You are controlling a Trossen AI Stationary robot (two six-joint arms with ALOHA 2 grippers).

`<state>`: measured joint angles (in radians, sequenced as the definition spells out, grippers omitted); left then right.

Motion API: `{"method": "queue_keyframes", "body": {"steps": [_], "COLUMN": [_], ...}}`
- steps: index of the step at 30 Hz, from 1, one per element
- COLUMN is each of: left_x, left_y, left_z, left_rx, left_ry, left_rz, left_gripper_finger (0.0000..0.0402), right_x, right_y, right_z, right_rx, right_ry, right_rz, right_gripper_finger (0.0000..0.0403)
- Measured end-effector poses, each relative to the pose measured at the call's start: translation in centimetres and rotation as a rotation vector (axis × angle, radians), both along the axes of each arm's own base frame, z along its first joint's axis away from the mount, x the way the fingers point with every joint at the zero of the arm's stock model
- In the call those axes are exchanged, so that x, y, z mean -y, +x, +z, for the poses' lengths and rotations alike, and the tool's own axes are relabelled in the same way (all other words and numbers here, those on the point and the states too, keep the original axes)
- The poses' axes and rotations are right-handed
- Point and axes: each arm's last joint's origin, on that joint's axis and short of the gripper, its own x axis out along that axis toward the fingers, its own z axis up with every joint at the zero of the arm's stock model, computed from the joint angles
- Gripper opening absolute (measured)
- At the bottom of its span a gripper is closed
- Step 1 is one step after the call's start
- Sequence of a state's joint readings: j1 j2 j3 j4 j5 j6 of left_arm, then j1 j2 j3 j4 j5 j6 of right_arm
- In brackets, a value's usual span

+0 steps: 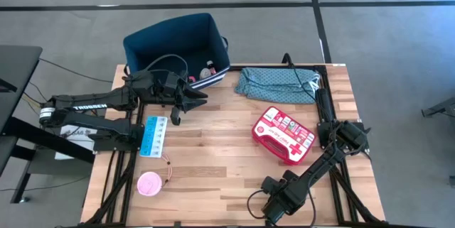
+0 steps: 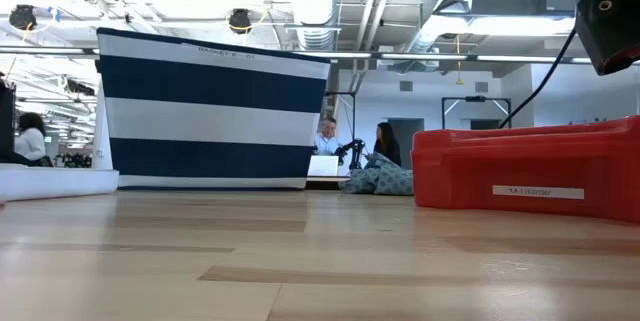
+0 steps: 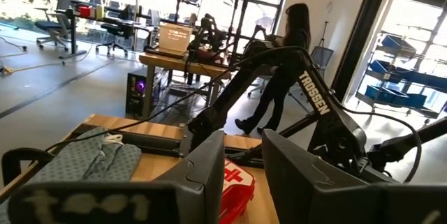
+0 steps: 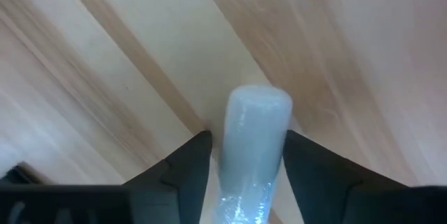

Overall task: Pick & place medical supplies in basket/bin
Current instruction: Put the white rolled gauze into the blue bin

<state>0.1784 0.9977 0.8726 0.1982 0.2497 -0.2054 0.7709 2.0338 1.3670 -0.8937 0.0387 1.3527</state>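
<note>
Flanking white tube [image 4: 255, 147], right gripper [image 4: 244, 155] fingers [image 4: 187, 160] slightly apart.

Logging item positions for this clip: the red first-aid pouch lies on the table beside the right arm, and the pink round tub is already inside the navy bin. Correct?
Not quite. The pink round tub is not in the navy bin; the high view shows it on the table's near left part. The red first-aid pouch does lie beside the right arm.

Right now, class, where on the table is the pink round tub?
In the high view the pink round tub sits near the table's front-left corner, just below the light-blue flat box, on the left arm's side.
</note>
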Motion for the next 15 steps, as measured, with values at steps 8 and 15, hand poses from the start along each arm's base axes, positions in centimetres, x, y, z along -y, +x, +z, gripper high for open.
{"method": "queue_keyframes", "body": {"steps": [8,15], "left_x": [1.1,2.7], "left_y": [0.1,0.3], "left_z": [0.0,-0.1], "left_rx": [-0.001,0.000], "left_ry": [0.001,0.025], "left_rz": [-0.049,-0.092], "left_gripper_finger": [0.0087,0.0087], "right_x": [-0.1,0.8], "right_y": [0.4,2.8], "right_z": [0.1,1.7], "right_rx": [0.024,0.129], "right_ry": [0.009,-0.042], "right_rz": [0.086,0.180], "right_gripper_finger": [0.0064,0.0032]}}
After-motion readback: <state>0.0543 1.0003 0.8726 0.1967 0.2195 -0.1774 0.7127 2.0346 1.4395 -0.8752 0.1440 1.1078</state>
